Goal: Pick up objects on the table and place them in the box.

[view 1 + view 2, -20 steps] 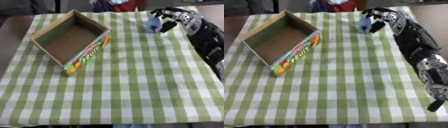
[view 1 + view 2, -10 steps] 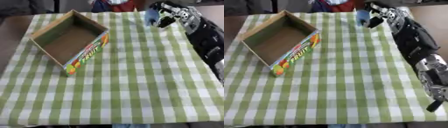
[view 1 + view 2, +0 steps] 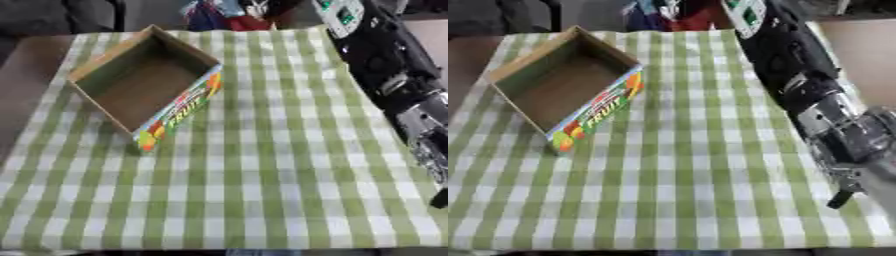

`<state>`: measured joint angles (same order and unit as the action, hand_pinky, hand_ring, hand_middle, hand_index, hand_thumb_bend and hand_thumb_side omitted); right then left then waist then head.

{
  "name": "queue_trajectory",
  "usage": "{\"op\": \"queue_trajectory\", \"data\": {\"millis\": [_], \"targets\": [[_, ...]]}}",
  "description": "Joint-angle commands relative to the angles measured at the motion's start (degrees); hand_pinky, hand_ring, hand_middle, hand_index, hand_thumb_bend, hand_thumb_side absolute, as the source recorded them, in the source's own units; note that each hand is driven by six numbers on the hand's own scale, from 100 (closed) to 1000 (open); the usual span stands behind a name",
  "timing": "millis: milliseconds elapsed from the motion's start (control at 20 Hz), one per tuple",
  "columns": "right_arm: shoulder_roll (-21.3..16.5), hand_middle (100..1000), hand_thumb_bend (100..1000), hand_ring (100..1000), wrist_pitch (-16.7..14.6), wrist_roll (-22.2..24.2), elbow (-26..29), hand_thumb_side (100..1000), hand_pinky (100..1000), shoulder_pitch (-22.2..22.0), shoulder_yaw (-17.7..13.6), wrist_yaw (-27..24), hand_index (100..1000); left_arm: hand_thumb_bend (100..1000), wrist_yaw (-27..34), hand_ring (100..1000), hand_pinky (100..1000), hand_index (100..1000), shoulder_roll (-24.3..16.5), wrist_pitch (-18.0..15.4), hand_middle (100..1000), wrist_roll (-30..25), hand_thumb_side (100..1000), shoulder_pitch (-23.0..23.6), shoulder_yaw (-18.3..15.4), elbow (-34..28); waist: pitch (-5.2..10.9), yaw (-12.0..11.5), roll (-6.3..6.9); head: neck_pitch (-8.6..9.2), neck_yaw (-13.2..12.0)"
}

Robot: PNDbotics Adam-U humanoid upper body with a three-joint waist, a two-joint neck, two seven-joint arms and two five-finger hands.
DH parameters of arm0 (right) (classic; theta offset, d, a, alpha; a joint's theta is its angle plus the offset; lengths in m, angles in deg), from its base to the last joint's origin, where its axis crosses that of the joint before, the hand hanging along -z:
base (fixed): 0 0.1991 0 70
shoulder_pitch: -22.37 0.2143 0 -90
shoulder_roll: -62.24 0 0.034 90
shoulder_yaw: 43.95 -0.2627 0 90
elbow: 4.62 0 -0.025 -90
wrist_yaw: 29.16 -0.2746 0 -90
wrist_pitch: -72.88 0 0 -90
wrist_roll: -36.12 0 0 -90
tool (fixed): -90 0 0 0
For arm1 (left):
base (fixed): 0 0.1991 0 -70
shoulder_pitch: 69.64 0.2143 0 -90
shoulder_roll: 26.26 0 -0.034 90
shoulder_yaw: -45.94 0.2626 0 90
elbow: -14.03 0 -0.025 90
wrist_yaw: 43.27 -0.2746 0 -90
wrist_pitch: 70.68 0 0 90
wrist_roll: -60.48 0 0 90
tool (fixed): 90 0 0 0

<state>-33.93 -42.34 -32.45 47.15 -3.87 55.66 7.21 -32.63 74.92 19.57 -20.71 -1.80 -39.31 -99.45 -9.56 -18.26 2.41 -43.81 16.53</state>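
table: green-white checked cloth | beyond far edge: dark, blurred

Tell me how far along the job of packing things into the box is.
Nothing looks done: the open cardboard box with the fruit print shows only its bare floor. In hand: cannot tell, since the black right arm runs off the top edge and its hand is out of view. Left: everything, though no loose object shows on the green checked tablecloth.

Your box is an open cardboard carton with a brown inside that shows nothing in it. It lies askew on the green checked cloth, towards the cloth's far left corner. The side facing you carries bright fruit pictures and lettering.
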Motion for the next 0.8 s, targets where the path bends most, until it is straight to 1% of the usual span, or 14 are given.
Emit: {"op": "queue_trajectory", "data": {"millis": [50,250,400,450,500,550,600,650,700,750,800], "targets": [[2.65,462,100,830,-0.6,2.7,2.08,100,857,1.49,1.53,0.5,922,122,0.21,694,636,846,0.02,-0.2,636,-0.41,693,-0.95,0.22,-1.11,0.89,-0.51,0.14,0.2,0.75],[6.95,468,100,834,-1.31,5.01,0.76,100,859,0.54,2.85,3.71,929,123,0.41,693,636,845,0.37,-0.22,636,-0.57,693,-1.24,0.35,-1.11,0.6,-1.42,0.31,0.06,1.52],[9.17,478,100,839,-1.96,5.54,-0.65,100,863,-0.1,3.19,6.5,939,124,0.52,693,636,845,0.59,-0.22,635,-0.72,693,-1.41,0.48,-1.11,0.45,-1.91,0.38,-0.01,1.84],[9.72,521,100,855,-2.16,5.43,-1.1,100,869,-0.35,3.19,7.39,956,124,0.55,693,636,845,0.63,-0.22,635,-0.75,693,-1.44,0.49,-1.11,0.43,-2.02,0.4,-0.03,1.86],[10.17,542,100,862,-2.32,5.12,-1.5,100,873,-0.58,3.15,8.32,964,124,0.57,693,636,845,0.68,-0.21,636,-0.74,692,-1.47,0.48,-1.11,0.4,-2.09,0.4,-0.04,1.89],[10.47,649,100,882,-2.41,4.57,-1.79,101,883,-0.77,3.07,9.3,1000,120,0.58,692,636,845,0.72,-0.2,635,-0.74,687,-1.48,0.48,-1.11,0.39,-2.11,0.4,-0.02,1.87],[10.67,670,100,885,-2.37,3.75,-1.99,110,885,-0.93,2.99,10.42,1000,125,0.58,692,636,845,0.73,-0.19,635,-0.73,692,-1.47,0.48,-1.11,0.39,-2.13,0.4,-0.04,1.84],[10.8,816,158,914,-2.35,2.7,-2.04,202,907,-1.03,2.95,11.64,1000,125,0.58,691,635,845,0.75,-0.17,635,-0.72,692,-1.46,0.47,-1.11,0.4,-2.11,0.38,-0.06,1.78],[10.87,862,194,927,-2.32,1.5,-1.97,232,915,-1.1,2.95,12.92,1000,125,0.59,691,635,845,0.77,-0.18,635,-0.71,691,-1.45,0.47,-1.11,0.41,-2.08,0.37,-0.07,1.68],[10.92,926,280,944,-2.35,0.26,-1.83,284,927,-1.16,2.99,14.13,1000,126,0.58,691,635,846,0.76,-0.18,635,-0.71,692,-1.44,0.47,-1.11,0.43,-2.04,0.36,-0.09,1.61],[10.91,954,317,951,-2.45,-1.1,-1.56,312,930,-1.2,3.11,15.38,1000,125,0.56,691,635,845,0.76,-0.18,635,-0.71,692,-1.42,0.46,-1.11,0.45,-1.99,0.35,-0.1,1.53]]}}
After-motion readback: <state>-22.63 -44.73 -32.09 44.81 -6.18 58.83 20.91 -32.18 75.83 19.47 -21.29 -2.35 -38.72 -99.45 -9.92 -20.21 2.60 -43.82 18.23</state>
